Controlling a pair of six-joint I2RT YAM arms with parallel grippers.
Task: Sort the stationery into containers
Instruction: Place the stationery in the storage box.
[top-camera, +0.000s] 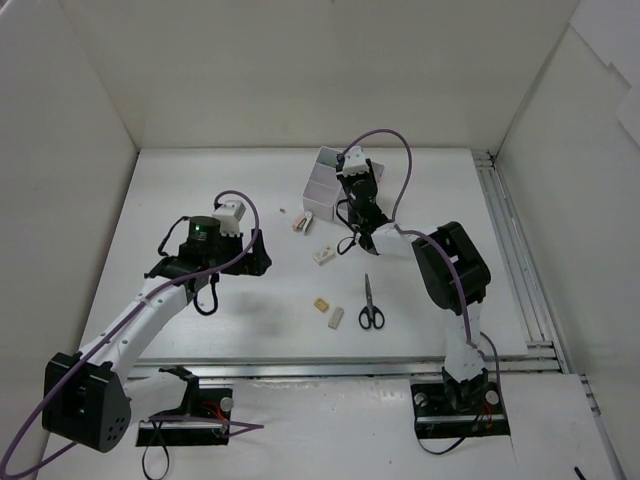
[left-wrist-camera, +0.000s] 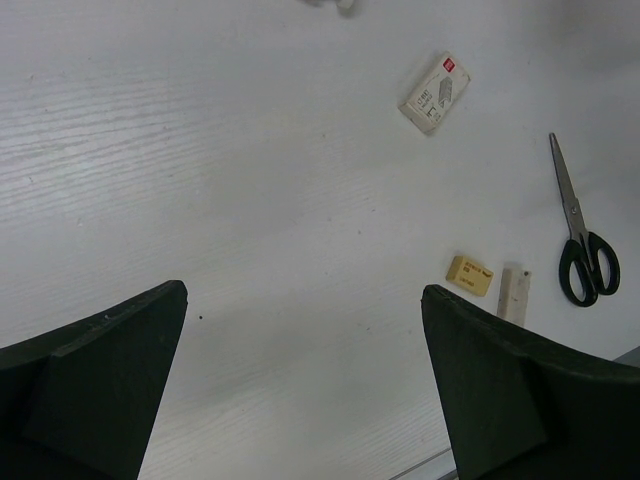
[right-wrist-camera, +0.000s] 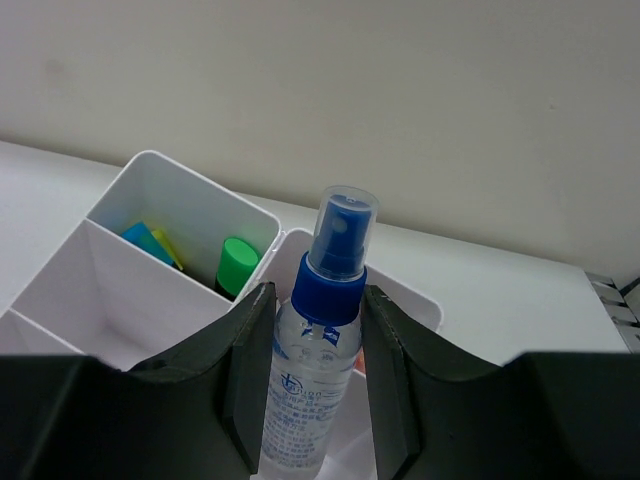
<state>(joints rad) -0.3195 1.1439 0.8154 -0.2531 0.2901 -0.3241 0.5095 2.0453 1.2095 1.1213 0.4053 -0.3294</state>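
My right gripper (right-wrist-camera: 318, 310) is shut on a clear spray bottle with a blue cap (right-wrist-camera: 322, 370), held upright over the white bins (right-wrist-camera: 200, 185) at the table's back (top-camera: 322, 185). The far-left bin holds green (right-wrist-camera: 237, 263), blue (right-wrist-camera: 147, 243) and yellow (right-wrist-camera: 168, 250) highlighters. My left gripper (left-wrist-camera: 305, 385) is open and empty above bare table, left of centre (top-camera: 255, 255). Black-handled scissors (top-camera: 370, 305), a tan eraser (top-camera: 321, 303) and a white eraser (top-camera: 335, 318) lie on the table; they also show in the left wrist view: scissors (left-wrist-camera: 580, 235), tan eraser (left-wrist-camera: 469, 275), white eraser (left-wrist-camera: 513, 295).
A small white box with a red mark (left-wrist-camera: 436, 93) lies near the middle (top-camera: 323, 254). A pinkish item (top-camera: 303, 224) lies in front of the bins and a tiny pink piece (top-camera: 282, 211) to their left. White walls enclose the table; a rail (top-camera: 510, 250) runs along the right.
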